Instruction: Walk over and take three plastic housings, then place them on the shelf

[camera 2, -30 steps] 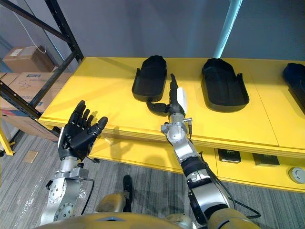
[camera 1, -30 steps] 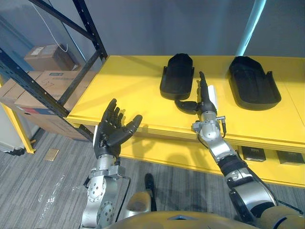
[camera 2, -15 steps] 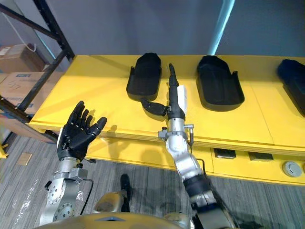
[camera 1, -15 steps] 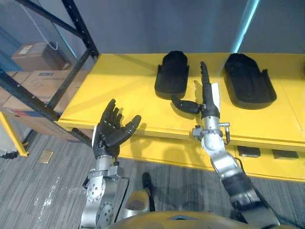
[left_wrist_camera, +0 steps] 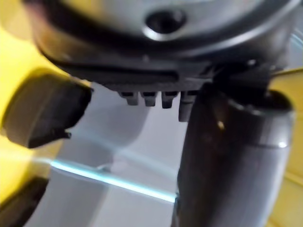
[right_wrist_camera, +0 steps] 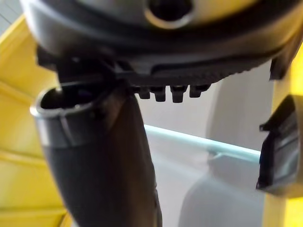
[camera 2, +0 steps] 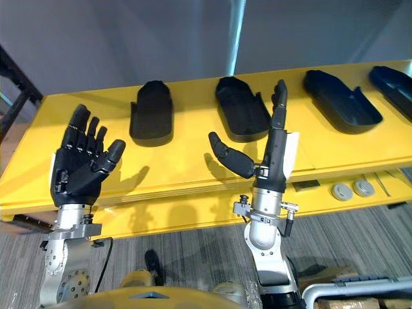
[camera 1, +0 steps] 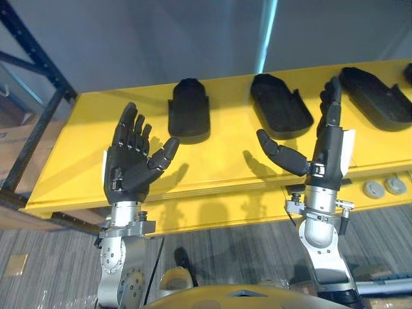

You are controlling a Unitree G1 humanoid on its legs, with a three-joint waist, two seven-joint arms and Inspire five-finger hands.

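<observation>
Several black plastic housings lie in a row on the yellow table (camera 1: 212,161): one (camera 1: 188,116) at the left, one (camera 1: 280,111) in the middle, one (camera 1: 374,96) to the right, and another (camera 2: 394,81) at the far right edge. My left hand (camera 1: 132,161) is raised in front of the table, palm up, open and empty, below the left housing. My right hand (camera 1: 325,138) stands upright and open, thumb spread, just in front of the middle housing and touching nothing.
A black rack upright (camera 1: 35,61) stands at the table's left end. Round grey parts (camera 1: 380,188) sit on a lower level under the table's right side. Grey carpet floor (camera 1: 225,232) runs along the table's front. A grey wall backs the table.
The camera has swung to the right: the rack and boxes slid out at the left and more housings came in at the right. Both hands rose higher, still open.
</observation>
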